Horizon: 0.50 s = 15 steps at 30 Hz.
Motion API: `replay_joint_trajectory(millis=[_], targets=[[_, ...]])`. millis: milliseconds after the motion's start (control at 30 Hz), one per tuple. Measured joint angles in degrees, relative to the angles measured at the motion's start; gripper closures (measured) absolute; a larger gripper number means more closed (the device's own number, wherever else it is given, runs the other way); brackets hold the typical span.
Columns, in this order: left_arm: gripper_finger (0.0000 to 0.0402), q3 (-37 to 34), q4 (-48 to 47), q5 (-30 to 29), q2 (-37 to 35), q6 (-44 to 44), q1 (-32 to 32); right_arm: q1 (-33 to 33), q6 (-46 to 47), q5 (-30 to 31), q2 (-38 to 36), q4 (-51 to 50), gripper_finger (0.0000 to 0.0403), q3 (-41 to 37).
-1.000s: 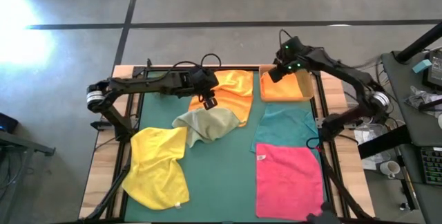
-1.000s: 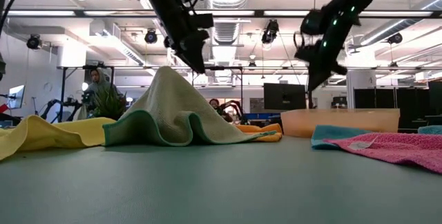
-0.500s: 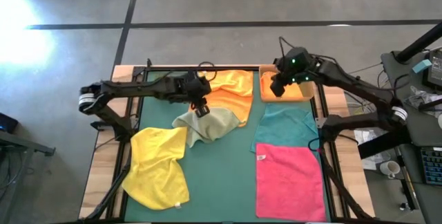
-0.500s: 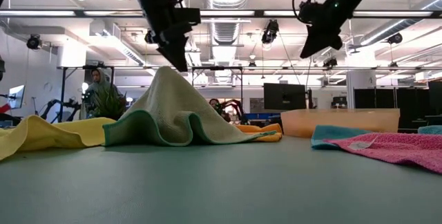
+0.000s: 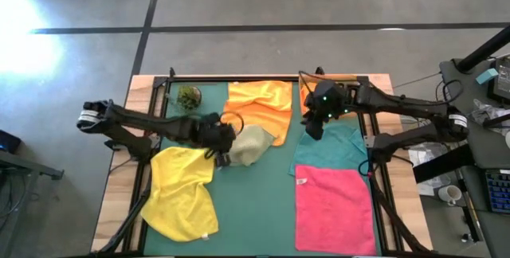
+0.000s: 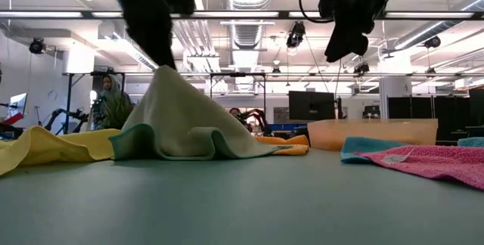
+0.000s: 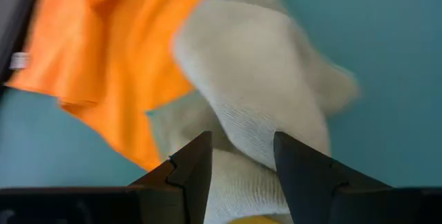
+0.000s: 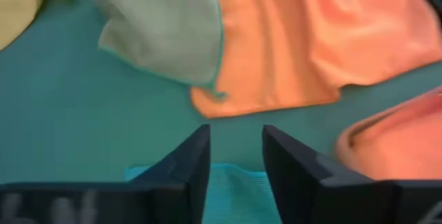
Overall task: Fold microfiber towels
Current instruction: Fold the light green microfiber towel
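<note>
Clock directions are read on the high view, with twelve at the far edge of the bench (image 5: 263, 202).

The olive green towel (image 5: 249, 143) lies crumpled just toward ten o'clock of the centre. It is gathered into a peak that stands up like a tent in the low view. The left hand (image 5: 225, 148) is set at that peak from the nine o'clock side. Its fingers (image 7: 197, 165) are spread, with the raised ridge of cloth lying between them and no pinch made. This placement is judged to suit a grasp at the highest fold, so that the cloth can be lifted and shaken flat. The left arm is stretched long and low across the bench from nine o'clock, with the wrist tipped down onto the cloth.

The right hand (image 5: 313, 127) hangs high above the twelve o'clock edge of the teal towel (image 5: 331, 148), which is spread flat at three o'clock. Its fingers are spread and nothing is held between them. The right arm is reached in from three o'clock, bent at the elbow, with the hand pointed down and toward nine.

An orange towel (image 5: 259, 107) is spread loosely at twelve o'clock and the pink towel (image 5: 335, 210) lies flat at five. The yellow towel (image 5: 183, 194) lies rumpled at seven. Of these four, only the pink one is well apart from both hands, and folding of them is judged not yet done.
</note>
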Motion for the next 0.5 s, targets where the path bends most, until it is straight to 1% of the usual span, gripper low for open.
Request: replay_joint_trajectory(millis=[67, 100, 167, 267, 333, 400, 500], targets=[[0.0262, -0.5, 0.0, -0.8, -0.5, -1.3, -3.3, 1.3, 0.7, 0.0, 0.4, 0.1, 0.025, 0.0], [0.0262, -0.7, 0.1, -2.4, -0.5, -1.5, -4.8, 1.9, 1.5, 0.0, 0.6, 0.2, 0.0242, 0.0], [0.0262, -1.1, -0.2, -8.2, -0.5, -1.1, -7.4, 2.9, 2.9, 0.0, 0.9, 0.3, 0.0228, 0.0], [0.0262, -1.1, 0.0, -18.4, -0.6, 0.7, -9.3, 4.8, 4.0, 0.0, 0.9, 0.3, 0.0216, 0.0], [0.0262, -1.1, -0.1, -22.5, -0.9, 1.3, -9.9, 6.2, 3.0, 0.0, 0.9, 0.3, 0.0214, 0.0], [0.0262, -0.7, -0.2, -21.9, -1.6, -0.7, -10.5, 7.6, 0.5, 0.0, 1.0, 0.3, 0.0214, 0.0], [0.0262, -0.7, -0.1, -15.6, -2.7, -6.3, -12.9, 9.4, -3.3, 0.0, 1.7, 0.6, 0.0216, 0.0]])
